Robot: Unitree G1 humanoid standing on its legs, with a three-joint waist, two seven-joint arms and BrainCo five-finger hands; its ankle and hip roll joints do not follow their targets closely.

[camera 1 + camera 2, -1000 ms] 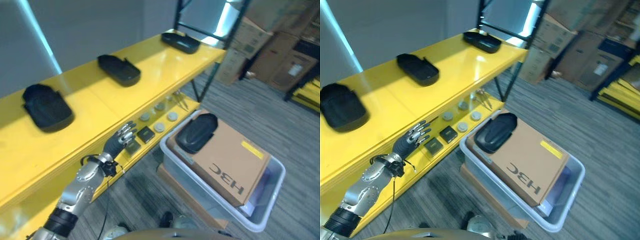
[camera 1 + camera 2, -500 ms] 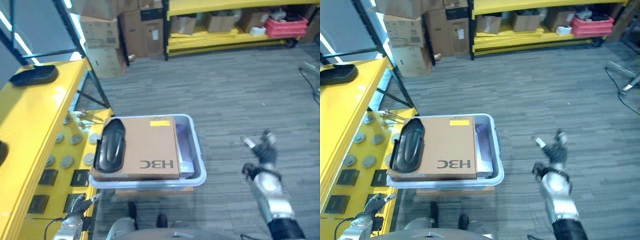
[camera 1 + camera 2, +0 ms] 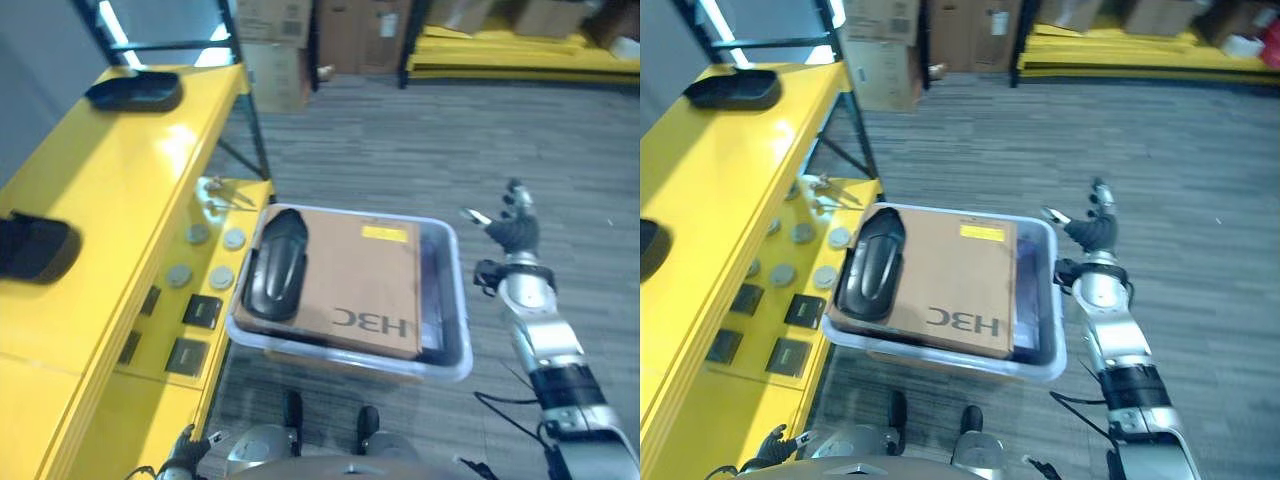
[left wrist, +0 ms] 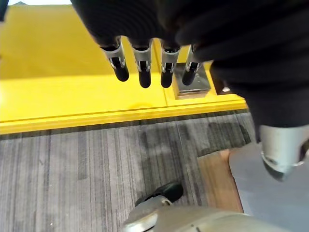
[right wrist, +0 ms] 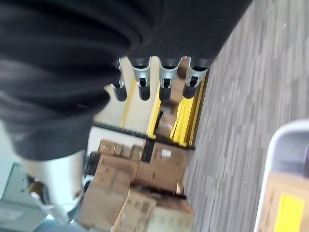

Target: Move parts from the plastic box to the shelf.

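Glossy yellow painted shelf (image 3: 110, 190), matt black plastic part (image 3: 275, 265), plain brown cardboard box (image 3: 355, 290), translucent pale plastic box (image 3: 452, 300), grey ribbed carpet floor (image 3: 400, 150)

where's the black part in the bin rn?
In the left eye view, the black oval plastic part lies on the left end of the brown cardboard box inside the translucent plastic bin, on the side nearest the yellow shelf.

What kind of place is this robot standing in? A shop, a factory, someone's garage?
Most likely a warehouse or factory stockroom. A long yellow shelf holds black parts, stacked cardboard boxes stand against the far wall, and a plastic box of stock sits on the grey carpeted floor.
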